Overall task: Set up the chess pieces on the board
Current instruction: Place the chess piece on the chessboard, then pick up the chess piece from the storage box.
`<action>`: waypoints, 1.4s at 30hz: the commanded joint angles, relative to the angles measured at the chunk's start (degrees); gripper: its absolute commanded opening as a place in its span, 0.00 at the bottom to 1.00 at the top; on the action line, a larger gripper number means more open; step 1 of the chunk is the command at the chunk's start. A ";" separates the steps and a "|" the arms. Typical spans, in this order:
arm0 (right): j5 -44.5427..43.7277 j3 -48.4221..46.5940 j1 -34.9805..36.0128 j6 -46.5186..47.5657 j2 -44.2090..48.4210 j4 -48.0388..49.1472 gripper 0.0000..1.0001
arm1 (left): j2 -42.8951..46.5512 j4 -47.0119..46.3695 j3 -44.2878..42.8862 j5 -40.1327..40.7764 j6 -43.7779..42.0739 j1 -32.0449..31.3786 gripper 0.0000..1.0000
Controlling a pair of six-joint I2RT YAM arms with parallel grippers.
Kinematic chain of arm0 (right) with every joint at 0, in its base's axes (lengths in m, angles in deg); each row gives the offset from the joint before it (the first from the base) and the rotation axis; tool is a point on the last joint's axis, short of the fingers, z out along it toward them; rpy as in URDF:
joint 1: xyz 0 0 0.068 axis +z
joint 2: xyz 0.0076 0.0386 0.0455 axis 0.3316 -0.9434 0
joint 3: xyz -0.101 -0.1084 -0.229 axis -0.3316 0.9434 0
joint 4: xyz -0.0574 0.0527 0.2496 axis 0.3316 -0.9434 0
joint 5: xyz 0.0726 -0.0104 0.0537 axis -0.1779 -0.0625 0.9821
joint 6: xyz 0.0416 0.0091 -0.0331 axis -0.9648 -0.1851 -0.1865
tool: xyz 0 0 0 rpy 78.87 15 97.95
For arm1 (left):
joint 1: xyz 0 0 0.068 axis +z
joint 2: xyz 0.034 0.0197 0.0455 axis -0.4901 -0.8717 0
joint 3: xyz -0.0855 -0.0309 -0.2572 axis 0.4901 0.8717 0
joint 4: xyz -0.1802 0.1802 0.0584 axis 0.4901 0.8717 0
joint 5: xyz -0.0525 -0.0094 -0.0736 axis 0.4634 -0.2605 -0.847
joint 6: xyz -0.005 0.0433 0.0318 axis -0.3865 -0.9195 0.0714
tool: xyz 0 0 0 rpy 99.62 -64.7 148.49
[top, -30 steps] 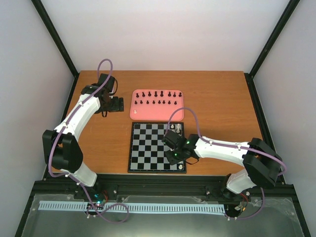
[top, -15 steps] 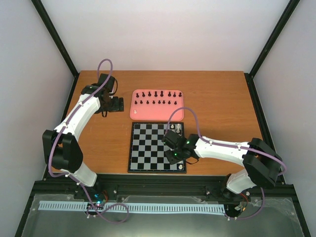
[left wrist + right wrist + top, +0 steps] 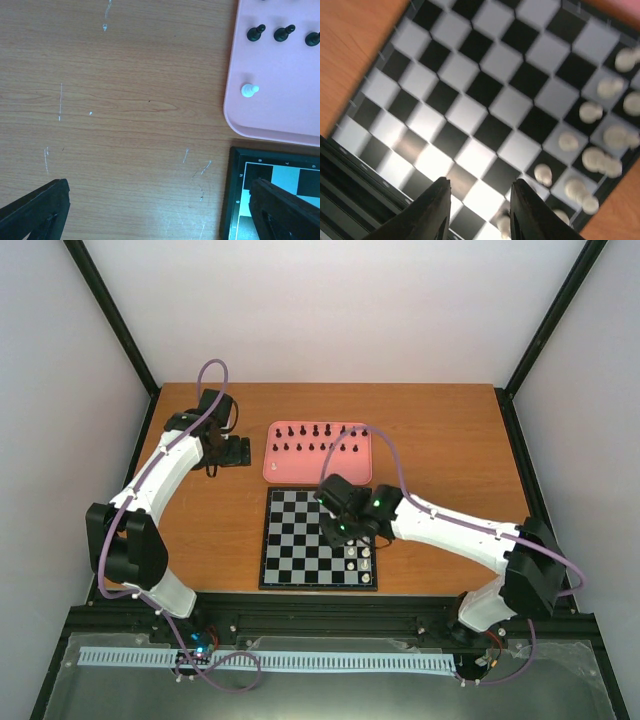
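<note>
The board (image 3: 298, 540) lies in front of the pink tray (image 3: 290, 462). Several cream-white chess pieces (image 3: 364, 561) stand along its right edge and show blurred in the right wrist view (image 3: 592, 159). Black chess pieces (image 3: 316, 430) stand in rows on the tray, with one white piece (image 3: 248, 90) standing near its front left corner. My right gripper (image 3: 334, 508) hangs above the board's far middle; in its own view the gripper (image 3: 480, 210) is open with nothing between its fingers. My left gripper (image 3: 235, 452) is open over bare table left of the tray (image 3: 260, 115).
The board's corner (image 3: 235, 170) sits just under the tray's front edge. Wooden table (image 3: 440, 440) stretches right of the tray and board. Black frame posts and white walls close in the sides and back.
My right gripper has opened and moved from the board's right side up and left over its far middle, uncovering white pieces on the right columns. The left arm has not moved.
</note>
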 commanded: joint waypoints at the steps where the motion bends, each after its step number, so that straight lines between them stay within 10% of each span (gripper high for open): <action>1: -2.50 -11.82 -1.19 3.73 -5.92 -3.46 0.41 | 1.12 -0.27 -1.69 0.89 0.81 -0.27 1.00; 25: 9.49 -70.03 -12.95 12.68 -58.41 0.85 0.43 | 3.30 2.00 -4.63 0.87 0.80 -0.23 1.00; 42: 13.85 -76.17 -14.89 13.15 -66.08 0.37 0.41 | 1.94 1.60 -4.53 0.92 0.94 -0.27 1.00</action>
